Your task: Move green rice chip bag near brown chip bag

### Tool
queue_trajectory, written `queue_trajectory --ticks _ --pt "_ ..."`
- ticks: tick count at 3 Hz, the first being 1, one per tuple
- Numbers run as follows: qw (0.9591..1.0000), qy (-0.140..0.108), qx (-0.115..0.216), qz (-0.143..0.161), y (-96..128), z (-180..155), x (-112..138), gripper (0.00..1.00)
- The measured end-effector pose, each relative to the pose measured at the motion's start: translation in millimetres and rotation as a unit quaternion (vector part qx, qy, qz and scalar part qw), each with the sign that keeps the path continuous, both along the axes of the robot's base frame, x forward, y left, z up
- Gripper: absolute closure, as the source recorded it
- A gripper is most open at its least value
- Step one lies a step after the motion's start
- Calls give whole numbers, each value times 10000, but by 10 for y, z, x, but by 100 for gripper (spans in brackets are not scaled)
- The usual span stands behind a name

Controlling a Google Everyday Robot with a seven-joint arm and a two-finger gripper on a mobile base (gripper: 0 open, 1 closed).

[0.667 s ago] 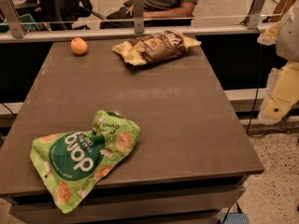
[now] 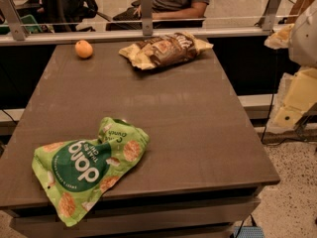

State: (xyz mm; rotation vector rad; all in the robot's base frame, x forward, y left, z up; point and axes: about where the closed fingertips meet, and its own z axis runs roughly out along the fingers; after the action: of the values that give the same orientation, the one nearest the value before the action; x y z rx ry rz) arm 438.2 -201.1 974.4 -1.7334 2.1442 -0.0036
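The green rice chip bag (image 2: 86,165) lies flat at the table's front left corner, and its lower end hangs over the front edge. The brown chip bag (image 2: 166,48) lies at the back of the table, right of centre. They are far apart, with most of the table's depth between them. My gripper (image 2: 292,105) hangs at the right edge of the camera view, off the table's right side and far from both bags. It holds nothing that I can see.
A small orange fruit (image 2: 83,49) sits at the back left of the dark table (image 2: 198,128). A glass barrier with metal posts (image 2: 146,6) runs behind the table, and a seated person is beyond it. Speckled floor lies to the right.
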Motion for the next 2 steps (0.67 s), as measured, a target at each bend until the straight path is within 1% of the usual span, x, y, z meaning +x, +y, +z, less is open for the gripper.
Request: queue_trajectory --ticks 1,2 --pt "9937 -159 788 784 459 -94 -25 0" --pt "9745 -253 1532 1619 1017 -224 -154 0"
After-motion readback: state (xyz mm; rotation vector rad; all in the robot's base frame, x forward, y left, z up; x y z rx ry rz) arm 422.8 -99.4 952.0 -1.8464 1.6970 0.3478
